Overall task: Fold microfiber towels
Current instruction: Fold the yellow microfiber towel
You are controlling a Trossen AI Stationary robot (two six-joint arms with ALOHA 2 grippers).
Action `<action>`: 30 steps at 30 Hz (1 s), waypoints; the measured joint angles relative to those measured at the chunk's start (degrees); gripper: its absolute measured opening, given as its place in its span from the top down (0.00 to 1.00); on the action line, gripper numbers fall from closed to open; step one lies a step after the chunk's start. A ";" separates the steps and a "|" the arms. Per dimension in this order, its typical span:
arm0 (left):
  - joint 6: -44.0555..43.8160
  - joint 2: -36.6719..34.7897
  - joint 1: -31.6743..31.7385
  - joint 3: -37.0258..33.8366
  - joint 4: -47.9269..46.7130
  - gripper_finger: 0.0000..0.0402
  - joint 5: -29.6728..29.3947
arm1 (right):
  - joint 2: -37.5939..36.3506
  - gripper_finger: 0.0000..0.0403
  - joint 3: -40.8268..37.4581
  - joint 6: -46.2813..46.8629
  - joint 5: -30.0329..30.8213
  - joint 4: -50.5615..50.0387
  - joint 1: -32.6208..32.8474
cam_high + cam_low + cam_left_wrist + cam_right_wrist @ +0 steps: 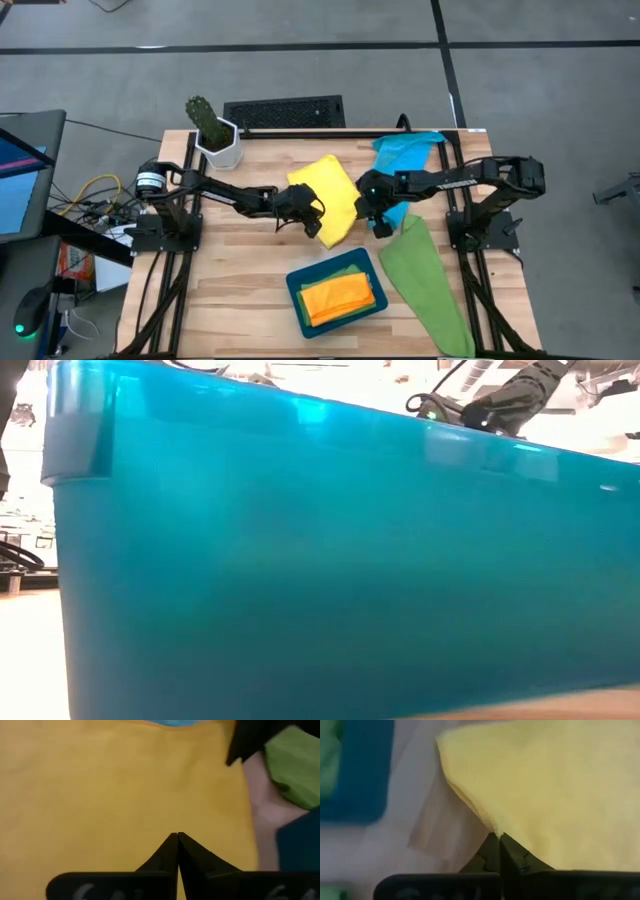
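At the middle of the wooden table, the yellow towel lies partly folded between the two grippers. The left gripper hovers over the towel's left part, its fingers pressed together above the cloth. The right gripper is pinched shut on the towel's opposite edge, its fingertips meeting at a corner of the cloth. Just behind the right gripper sits the blue towel; just in front of it a green towel stretches toward the table's near edge. In front of both grippers, a teal tray holds the folded orange towel on top of another green towel.
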 joint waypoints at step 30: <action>-3.39 4.09 -2.69 0.17 -2.91 1.00 3.45 | 15.37 0.95 18.20 -0.09 -8.89 -9.88 -13.80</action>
